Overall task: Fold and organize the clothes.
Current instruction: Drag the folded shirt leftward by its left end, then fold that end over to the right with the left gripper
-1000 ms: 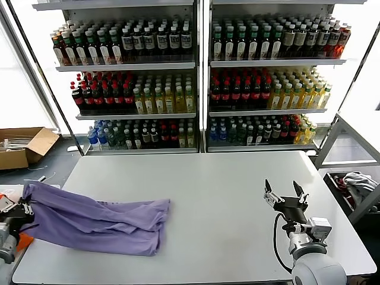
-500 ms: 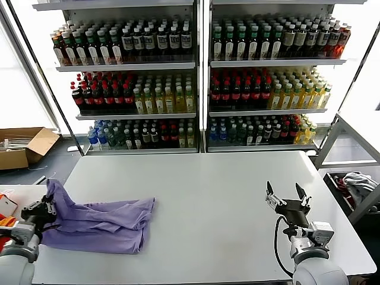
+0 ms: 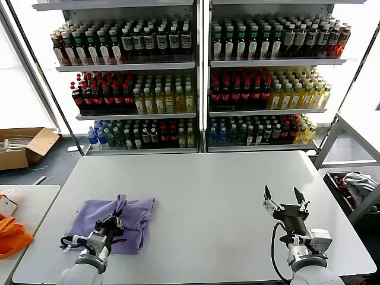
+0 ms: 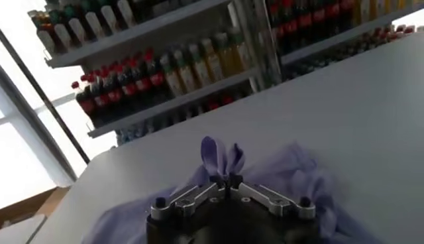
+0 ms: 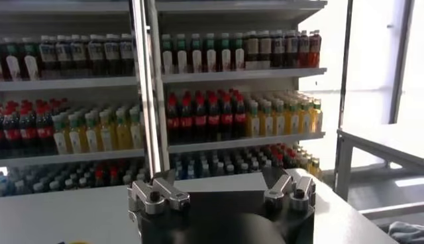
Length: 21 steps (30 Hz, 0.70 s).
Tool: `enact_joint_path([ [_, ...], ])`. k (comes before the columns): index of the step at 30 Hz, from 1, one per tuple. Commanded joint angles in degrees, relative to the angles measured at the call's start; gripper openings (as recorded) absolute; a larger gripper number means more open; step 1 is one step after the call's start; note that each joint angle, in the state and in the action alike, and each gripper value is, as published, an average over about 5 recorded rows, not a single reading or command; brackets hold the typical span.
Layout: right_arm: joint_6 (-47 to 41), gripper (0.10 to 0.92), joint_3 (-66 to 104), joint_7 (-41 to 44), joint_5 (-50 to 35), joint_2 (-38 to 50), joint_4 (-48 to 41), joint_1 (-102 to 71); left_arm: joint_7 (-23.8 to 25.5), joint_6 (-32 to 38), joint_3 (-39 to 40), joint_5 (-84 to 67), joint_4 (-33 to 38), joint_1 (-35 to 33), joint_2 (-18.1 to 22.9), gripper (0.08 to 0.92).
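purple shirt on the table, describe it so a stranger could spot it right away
On the white table before the drink shelves, look to its near left part. There lies the lavender shirt, bunched up, one tuft pinched in the left gripper. It is the only cloth on that table.

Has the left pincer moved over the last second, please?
Yes. The left pincer, shut on the lavender T-shirt, has moved inward from the table's left edge toward its middle, dragging cloth over itself.

A plain lavender T-shirt on a white table; an orange bag alongside.
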<state>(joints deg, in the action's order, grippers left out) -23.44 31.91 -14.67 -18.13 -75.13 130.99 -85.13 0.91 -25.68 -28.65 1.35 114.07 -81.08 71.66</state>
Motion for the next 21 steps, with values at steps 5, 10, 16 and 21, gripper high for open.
enact_joint_path([
  [5,1.25,0.823,-0.46,0.09,1.20,-1.01,0.36,-2.99,-0.44,-2.32,9.78,3.77,1.31,0.88,4.04,0.095],
  [10,1.47,0.823,-1.07,0.16,1.78,-1.21,0.16,-3.16,-0.79,-0.88,10.80,5.61,-0.39,-0.55,4.80,0.100],
  [16,1.49,0.823,-1.79,0.23,2.34,-1.31,-0.02,-2.85,-2.01,0.70,12.24,2.68,4.60,-2.83,4.69,0.222],
  [21,1.43,0.823,-2.18,0.04,2.63,-1.27,-0.33,-2.15,-1.68,-2.27,12.37,-8.84,13.55,-5.50,3.37,0.360],
])
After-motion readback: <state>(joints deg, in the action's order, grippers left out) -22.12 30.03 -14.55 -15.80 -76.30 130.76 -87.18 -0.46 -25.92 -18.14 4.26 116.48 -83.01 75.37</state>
